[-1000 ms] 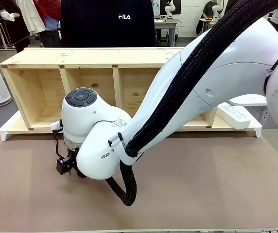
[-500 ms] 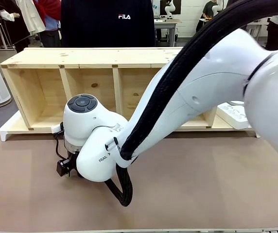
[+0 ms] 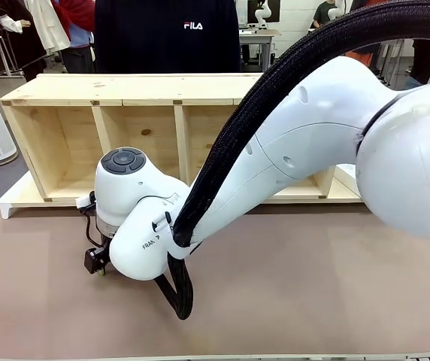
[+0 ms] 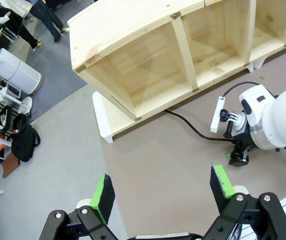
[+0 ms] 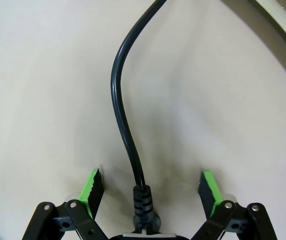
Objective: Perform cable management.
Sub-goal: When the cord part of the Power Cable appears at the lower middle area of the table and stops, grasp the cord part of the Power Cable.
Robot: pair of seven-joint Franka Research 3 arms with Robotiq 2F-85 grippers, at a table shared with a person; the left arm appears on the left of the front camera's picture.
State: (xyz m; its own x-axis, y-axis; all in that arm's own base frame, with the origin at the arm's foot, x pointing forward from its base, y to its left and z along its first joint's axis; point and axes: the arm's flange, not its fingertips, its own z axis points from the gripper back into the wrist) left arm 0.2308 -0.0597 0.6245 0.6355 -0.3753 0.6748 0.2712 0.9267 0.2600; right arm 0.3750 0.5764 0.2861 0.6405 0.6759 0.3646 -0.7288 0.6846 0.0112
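Note:
The glossy black cable [image 5: 117, 85] lies on the brown tabletop and curves down to its ribbed plug end [image 5: 143, 202]. My right gripper [image 5: 150, 184] is open, one green pad [image 5: 92, 186] on each side of that plug end, not closed on it. From above, the cable [image 4: 195, 131] runs out from under the wooden shelf [image 4: 148, 60] to the right arm's wrist [image 4: 268, 120]. In the front view the right gripper [image 3: 97, 263] points down at the table in front of the shelf's left compartment. My left gripper [image 4: 163, 186] hangs high above the table, open and empty.
The long wooden shelf [image 3: 147, 90] lies on its side on a white base along the table's far edge. A person in a black top [image 3: 166, 34] stands behind it. A white power strip's end [image 3: 345, 179] peeks out behind my right arm. Bare tabletop [image 3: 313, 286] spreads right.
My right arm has leaned further left and lower, its gripper sliding slightly left and down toward the table; its upper arm now hides most of the power strip.

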